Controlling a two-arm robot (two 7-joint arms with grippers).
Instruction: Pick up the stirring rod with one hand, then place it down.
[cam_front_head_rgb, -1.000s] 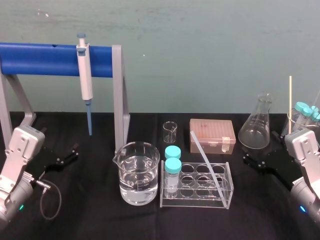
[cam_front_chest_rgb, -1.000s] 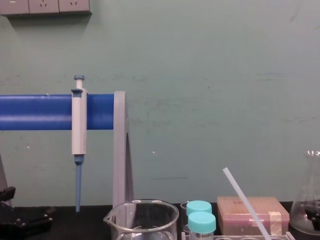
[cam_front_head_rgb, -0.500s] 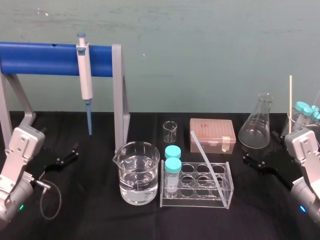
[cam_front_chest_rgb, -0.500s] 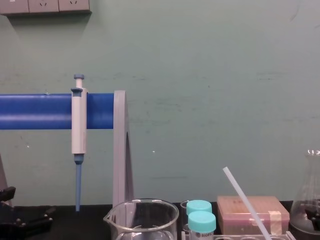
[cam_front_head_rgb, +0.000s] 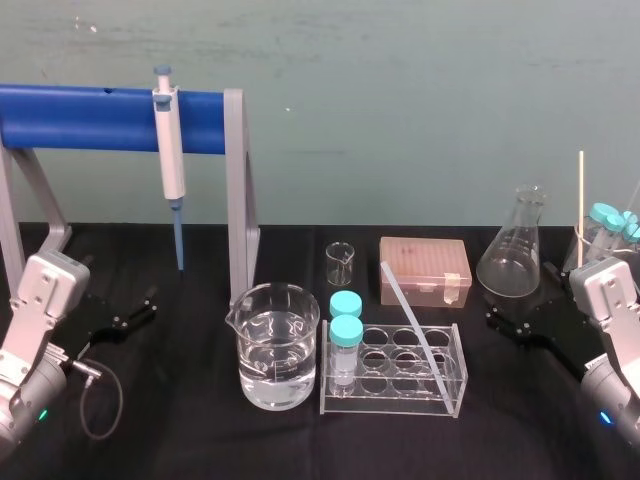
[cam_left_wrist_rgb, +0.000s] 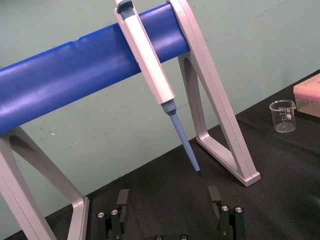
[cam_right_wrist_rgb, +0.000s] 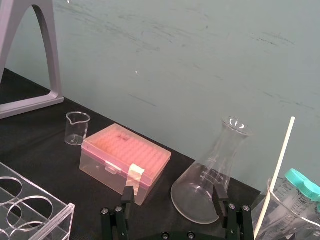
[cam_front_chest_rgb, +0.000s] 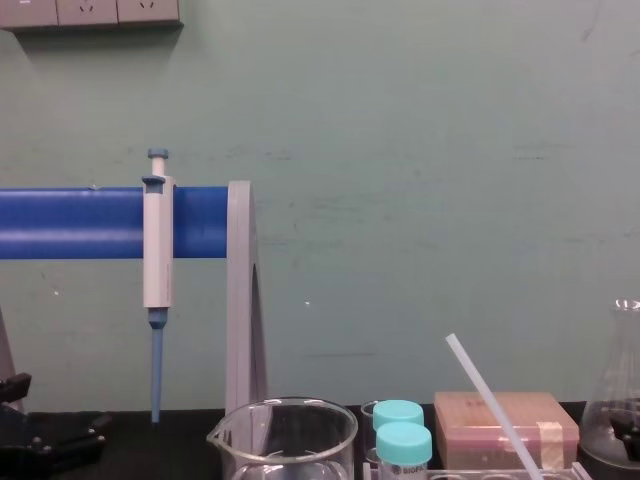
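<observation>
Stirring rod (cam_front_head_rgb: 410, 315) leans tilted in the clear tube rack (cam_front_head_rgb: 392, 402) at table centre. Its lower end sits in the near-right part of the rack and its upper end points far-left, rising above the rack in the chest view (cam_front_chest_rgb: 490, 400). Nothing grips it.

Left gripper (cam_front_head_rgb: 135, 312) rests low on the black table at far left, near the blue pipette stand (cam_front_head_rgb: 80, 118). Its fingers (cam_left_wrist_rgb: 120, 200) are spread apart and empty, and it is well apart from the rod, with the water beaker (cam_front_head_rgb: 278, 345) between them.

Right gripper (cam_front_head_rgb: 510, 325) is low at the right, just right of the rack and in front of the conical flask (cam_front_head_rgb: 510, 255). Its fingers (cam_right_wrist_rgb: 218, 195) are also apart and empty. It is the nearer gripper to the rod, but there is a clear gap and no contact.

Two teal-capped tubes (cam_front_head_rgb: 346, 330) stand in the rack's left column, left of the rod. The pink tip box (cam_front_head_rgb: 424, 270) lies behind the rack. The pipette (cam_front_head_rgb: 170, 150) hangs on the stand.
</observation>
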